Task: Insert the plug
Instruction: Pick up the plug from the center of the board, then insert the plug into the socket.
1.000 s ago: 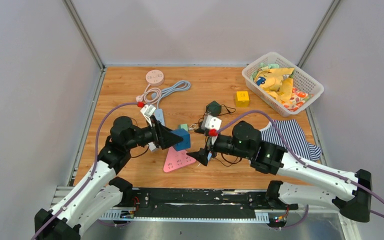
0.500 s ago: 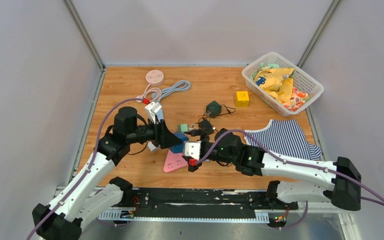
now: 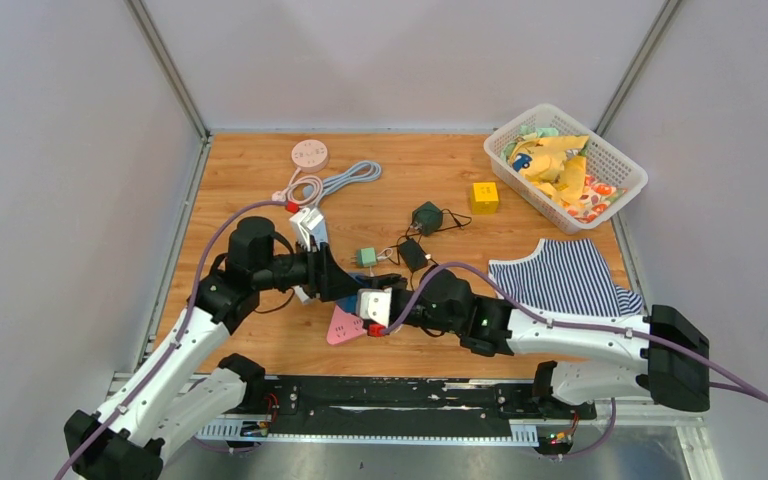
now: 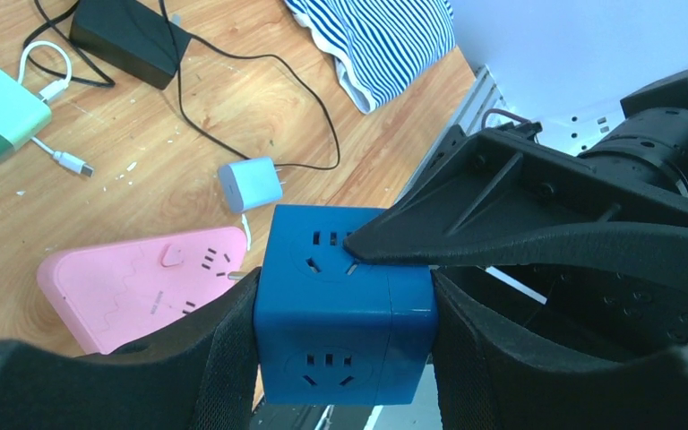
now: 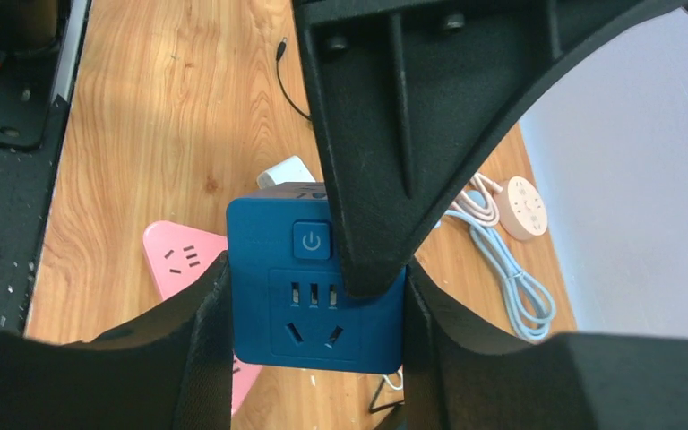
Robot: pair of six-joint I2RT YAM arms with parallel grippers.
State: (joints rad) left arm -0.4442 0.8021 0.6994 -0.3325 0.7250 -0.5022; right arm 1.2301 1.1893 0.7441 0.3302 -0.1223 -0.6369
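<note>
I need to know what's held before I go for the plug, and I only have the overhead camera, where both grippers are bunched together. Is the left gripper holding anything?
Observer: Yes. Its wrist camera shows the left gripper clamped on a blue socket cube, one finger on each side.
Operator: And the right gripper?
Observer: Its own camera shows the right gripper closed on two other sides of that cube, with no plug in it.
Operator: Where's a plug, then?
Observer: A small white charger lies loose next to the pink power strip.
</note>
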